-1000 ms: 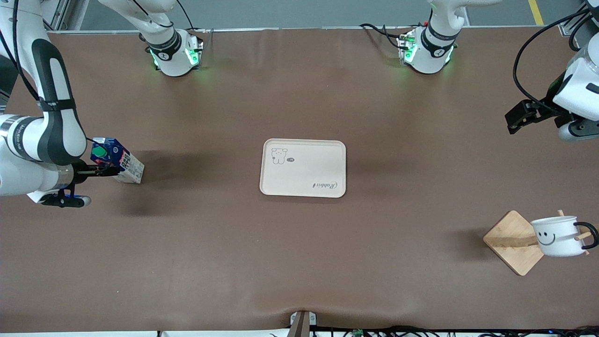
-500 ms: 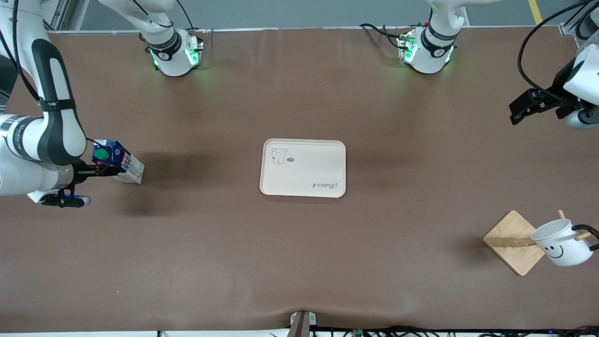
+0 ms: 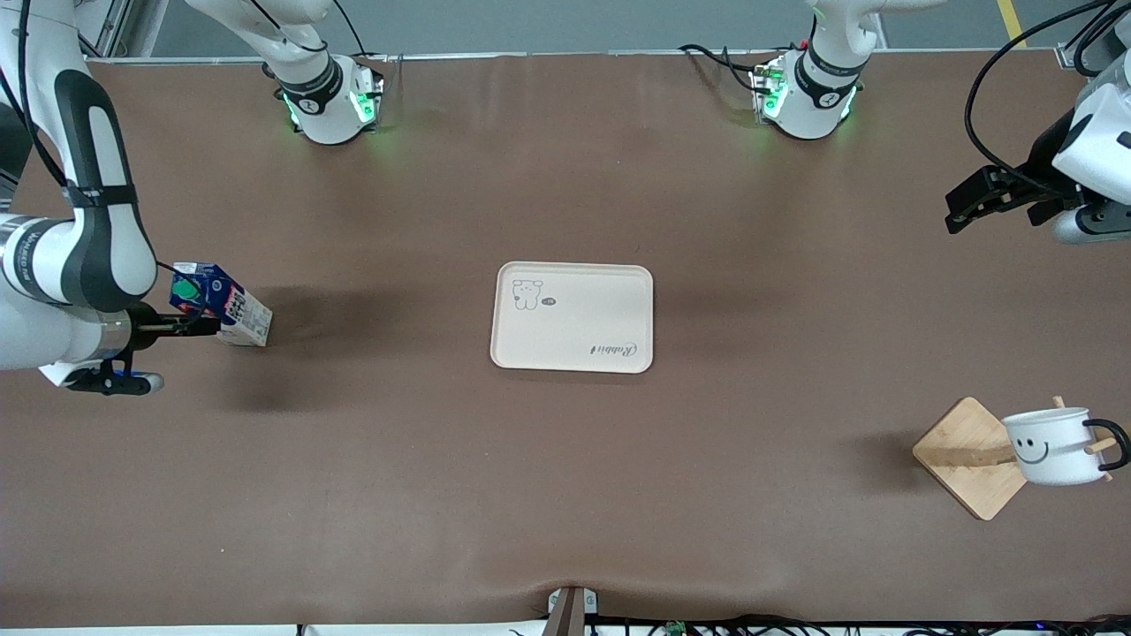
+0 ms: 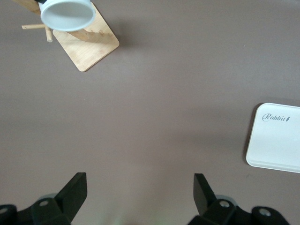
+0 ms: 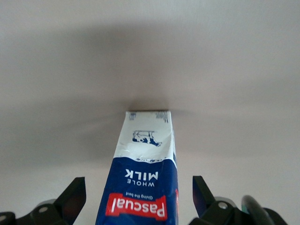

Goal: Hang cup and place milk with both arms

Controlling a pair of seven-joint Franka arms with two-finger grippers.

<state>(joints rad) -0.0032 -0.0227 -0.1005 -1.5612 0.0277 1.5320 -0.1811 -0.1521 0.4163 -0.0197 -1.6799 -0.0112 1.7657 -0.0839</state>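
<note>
The blue milk carton (image 3: 221,305) with its green cap stands on the table toward the right arm's end. My right gripper (image 3: 196,320) is open around it; in the right wrist view the milk (image 5: 145,178) sits between the fingers (image 5: 70,197) with a gap on each side. The white smiley cup (image 3: 1050,446) hangs by its black handle on a peg of the wooden rack (image 3: 967,455). My left gripper (image 3: 967,199) hangs open and empty over the table at the left arm's end, apart from the cup (image 4: 65,14).
A cream tray (image 3: 574,340) lies at the table's middle, also seen as the tray (image 4: 276,150) in the left wrist view. The rack's base (image 4: 89,47) stands near the table edge at the left arm's end.
The cup swung on its peg, tilted half a second ago, and hangs level again. The left gripper drifted away from the rack. The right gripper stayed around the milk.
</note>
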